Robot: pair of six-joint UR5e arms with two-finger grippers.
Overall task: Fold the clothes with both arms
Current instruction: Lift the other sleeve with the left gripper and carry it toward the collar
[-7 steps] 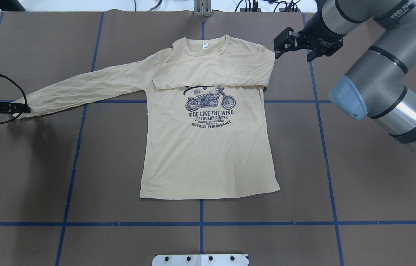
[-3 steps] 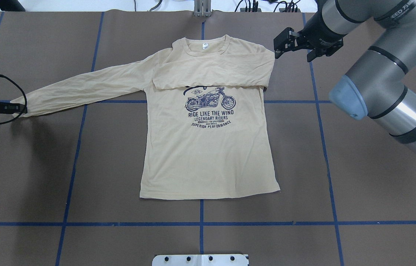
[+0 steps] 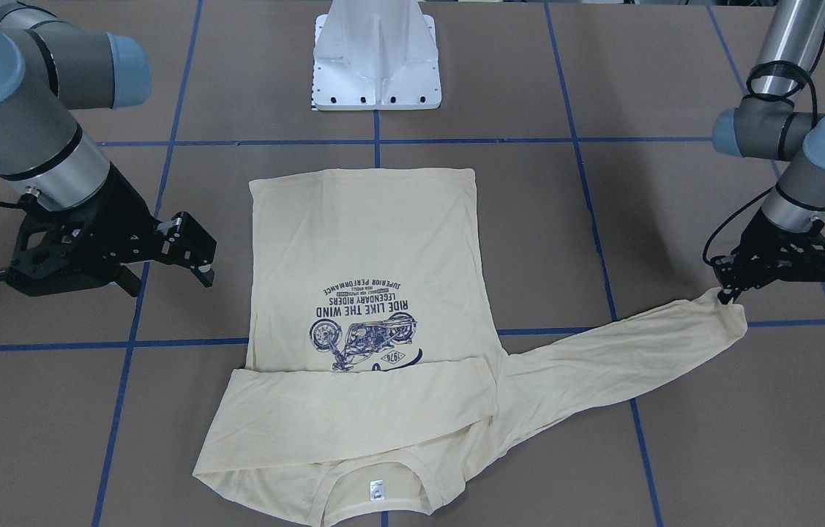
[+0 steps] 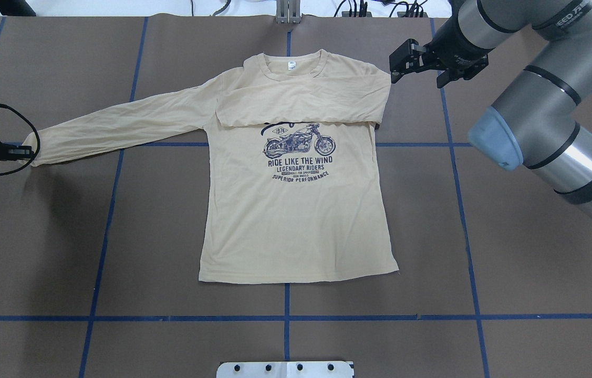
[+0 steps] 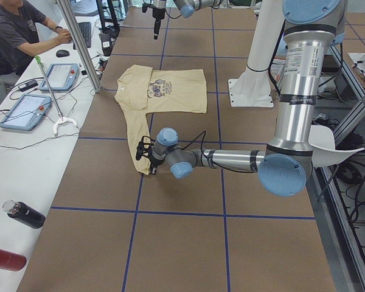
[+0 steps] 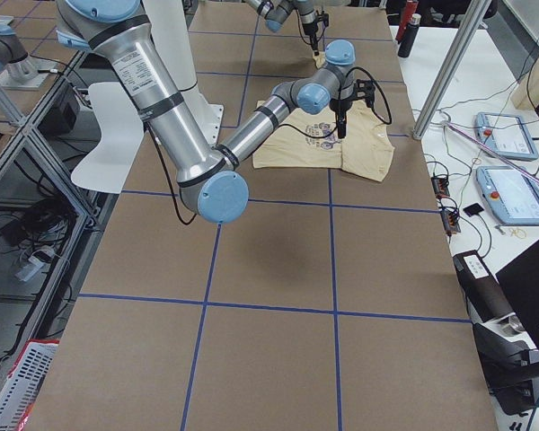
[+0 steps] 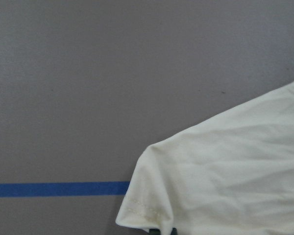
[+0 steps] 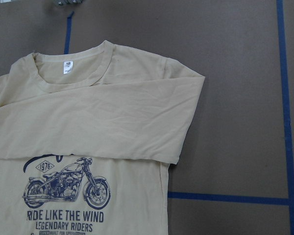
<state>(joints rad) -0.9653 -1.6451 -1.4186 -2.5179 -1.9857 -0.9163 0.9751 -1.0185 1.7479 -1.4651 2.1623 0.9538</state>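
You have 1 of 2 sleeves folded on the cream-yellow long-sleeved T-shirt (image 4: 296, 220); black left gripper (image 4: 28, 153) pinches the 9 o'clock cuff (image 4: 34, 145), right gripper (image 4: 393, 67) released.

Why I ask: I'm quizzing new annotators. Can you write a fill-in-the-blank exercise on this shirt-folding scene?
1. The T-shirt lies flat with its motorcycle print facing ____.
2. One sleeve is folded across the shirt's ____.
3. The left gripper pinches the ____ of the outstretched sleeve.
4. The right gripper, beside the shirt's shoulder, holds ____.
Missing words: up; chest; cuff; nothing.
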